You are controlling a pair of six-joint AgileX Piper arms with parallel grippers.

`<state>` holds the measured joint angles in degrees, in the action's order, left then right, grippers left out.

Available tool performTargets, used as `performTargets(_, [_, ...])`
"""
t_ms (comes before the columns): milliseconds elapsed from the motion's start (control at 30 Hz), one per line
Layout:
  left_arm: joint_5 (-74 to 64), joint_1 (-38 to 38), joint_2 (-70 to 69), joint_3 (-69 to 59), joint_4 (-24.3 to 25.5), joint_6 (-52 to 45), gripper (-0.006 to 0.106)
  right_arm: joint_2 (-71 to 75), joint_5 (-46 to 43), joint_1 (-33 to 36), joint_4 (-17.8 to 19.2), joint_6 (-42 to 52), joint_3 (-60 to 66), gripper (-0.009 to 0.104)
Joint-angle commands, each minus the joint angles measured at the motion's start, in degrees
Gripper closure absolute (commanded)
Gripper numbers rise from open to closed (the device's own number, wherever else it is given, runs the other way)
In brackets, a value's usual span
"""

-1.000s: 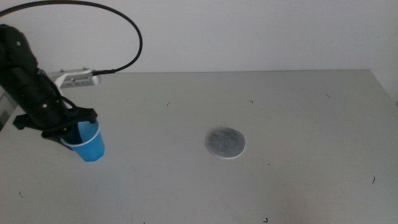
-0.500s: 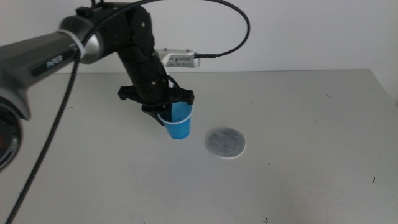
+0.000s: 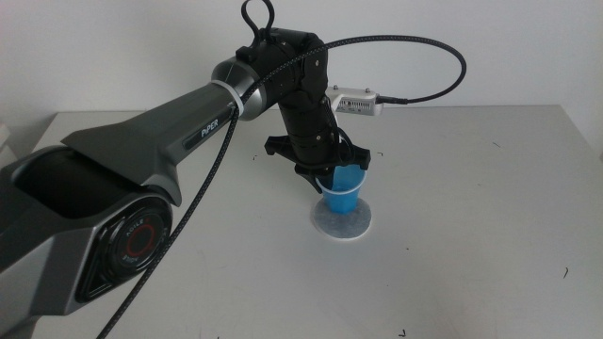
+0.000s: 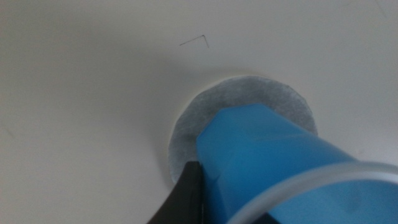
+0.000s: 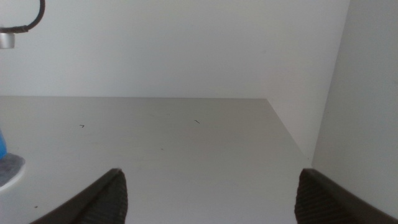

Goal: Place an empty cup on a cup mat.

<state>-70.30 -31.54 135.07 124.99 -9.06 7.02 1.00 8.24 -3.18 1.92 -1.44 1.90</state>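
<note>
The blue cup (image 3: 345, 191) is held upright in my left gripper (image 3: 330, 177), which is shut on its rim. The cup's base is over the middle of the grey cup mat (image 3: 358, 224); I cannot tell whether it touches the mat. In the left wrist view the cup (image 4: 267, 155) fills the near side with the mat (image 4: 249, 96) right under it, and one dark finger (image 4: 186, 196) shows against the cup's wall. My right gripper (image 5: 214, 199) is open and empty, out of the middle view. It faces the table, with the mat's edge (image 5: 9, 169) at the left edge of its view.
The left arm (image 3: 170, 122) reaches across the grey table (image 3: 471, 188) from the left, with a black cable (image 3: 424, 56) looping above it. A white wall stands behind the table. The table's right edge (image 5: 289, 134) shows in the right wrist view.
My left gripper has carried the cup from the table's left side rightward, to over the cup mat. The mat has not moved.
</note>
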Motion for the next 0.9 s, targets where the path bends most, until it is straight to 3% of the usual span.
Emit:
performTargets(0, [-4.2,-0.6,-2.8,3.1,-1.1,0.8,0.100,1.1,-4.5,0.1,0.5,0.5,-0.7,0.001])
performTargets(267, [-3.9,-1.5,-1.7,3.1,-1.0,0.8,0.099,1.1,-4.5,0.1,0.5,0.5,-0.7,0.001])
performTargets(367, [-4.1,-1.6,-1.7,3.1,-0.6,0.8,0.084,1.1,-4.5,0.1,0.5,0.5,-0.7,0.001])
performTargets(567, [-4.1,-1.6,-1.8,3.1,-0.7,0.8,0.029,1.1,-4.5,0.1,0.5,0.5,-0.7,0.001])
performTargets(733, [-4.8,-1.6,-2.5,3.6,-2.4,-0.2,-0.005,1.1,-4.5,0.1,0.5,0.5,-0.7,0.001])
performTargets(867, [-4.8,-1.1,-5.5,3.6,-3.4,-2.0,-0.005,1.1,-4.5,0.1,0.5,0.5,-0.7,0.001])
